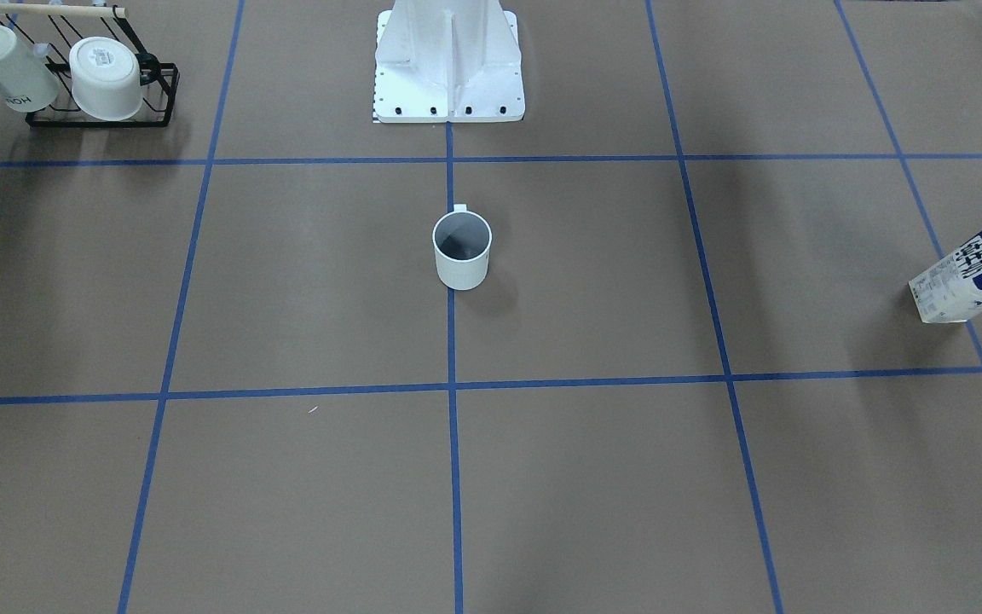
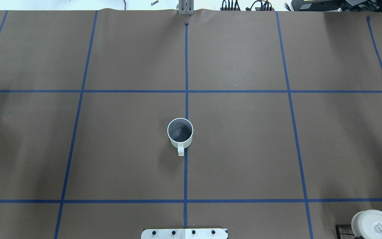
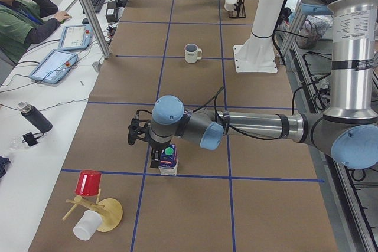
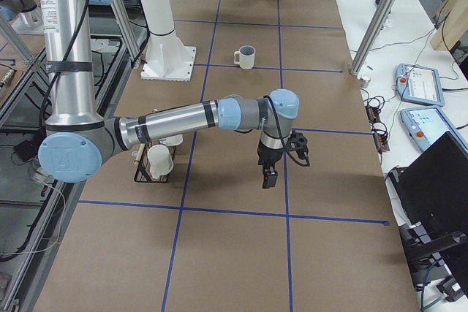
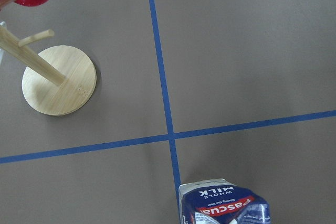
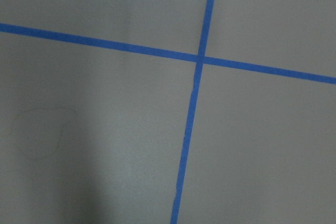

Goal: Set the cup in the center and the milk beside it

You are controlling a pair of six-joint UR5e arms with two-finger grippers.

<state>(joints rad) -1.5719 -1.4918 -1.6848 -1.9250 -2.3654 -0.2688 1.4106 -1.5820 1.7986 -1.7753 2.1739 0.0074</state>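
Observation:
The white cup (image 1: 461,251) stands upright on the center patch (image 2: 186,106), on the straight blue tape line, handle toward the robot base; it also shows in the overhead view (image 2: 180,132). The milk carton (image 1: 977,273) stands far out on the robot's left, next to a tape crossing (image 5: 170,136). My left gripper (image 3: 158,159) hangs right at the carton (image 3: 169,162), whose top (image 5: 226,205) fills the left wrist view's bottom edge; I cannot tell whether it is open or shut. My right gripper (image 4: 269,177) points down over bare table, far from the cup; its state cannot be told.
A black wire rack (image 1: 99,111) with two whitish mugs stands on the robot's right. A wooden mug tree (image 5: 58,80) with a red cup (image 3: 88,182) stands near the milk. The white robot base (image 1: 448,68) is behind the cup.

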